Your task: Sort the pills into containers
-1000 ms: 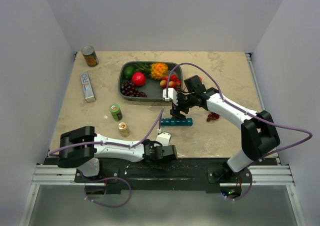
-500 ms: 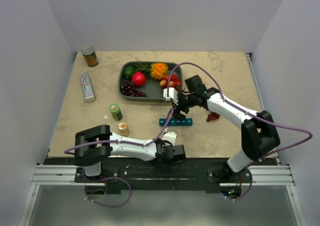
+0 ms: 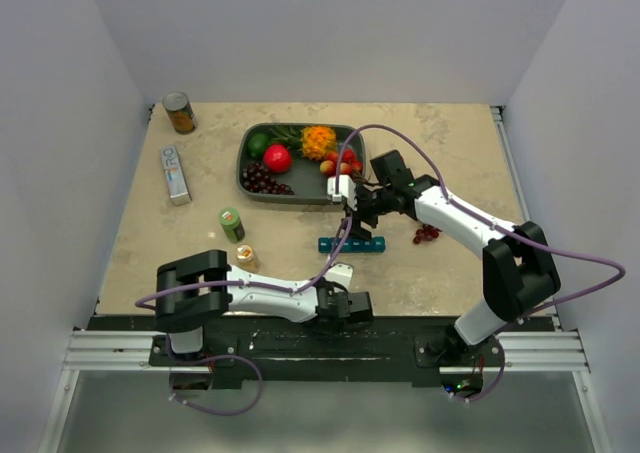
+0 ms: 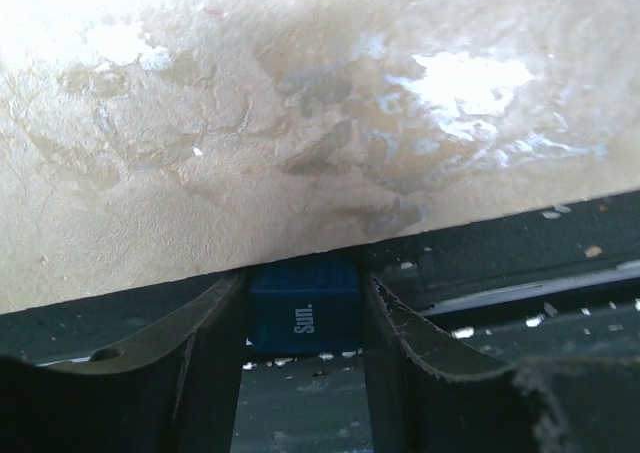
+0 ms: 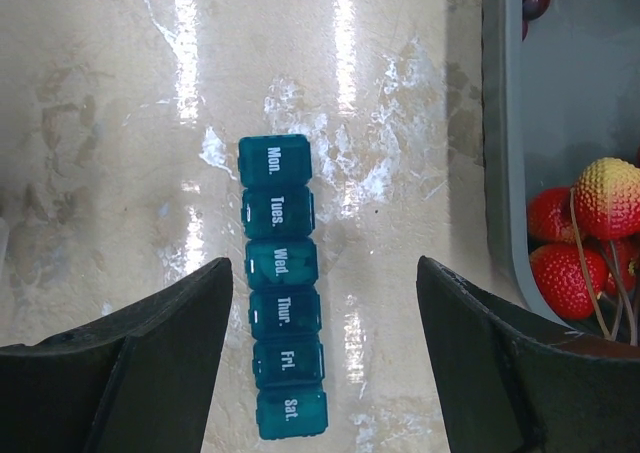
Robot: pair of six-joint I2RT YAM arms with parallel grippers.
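From above, the six-cell teal strip [image 3: 352,244] lies mid-table [image 3: 450,143], with the right gripper [image 3: 358,216] hanging just over its far side. A small heap of dark-red grapes [image 3: 427,234] sits loose on the table to the strip's right, apart from it. The left gripper [image 3: 347,306] is low at the table's near edge.

The left wrist view shows the left gripper [image 4: 303,318] clamped on a single blue cell marked "Sun." [image 4: 305,306], split off from the rest.

In the right wrist view, the right gripper [image 5: 325,268] is spread wide on either side of the strip [image 5: 283,283], touching nothing. The cells read Mon. to Sat., and the lids look closed. The grey tray [image 5: 500,153] of strawberries [image 5: 560,243] is alongside.

Sorting seems hardly begun: I see no pill in any cell.
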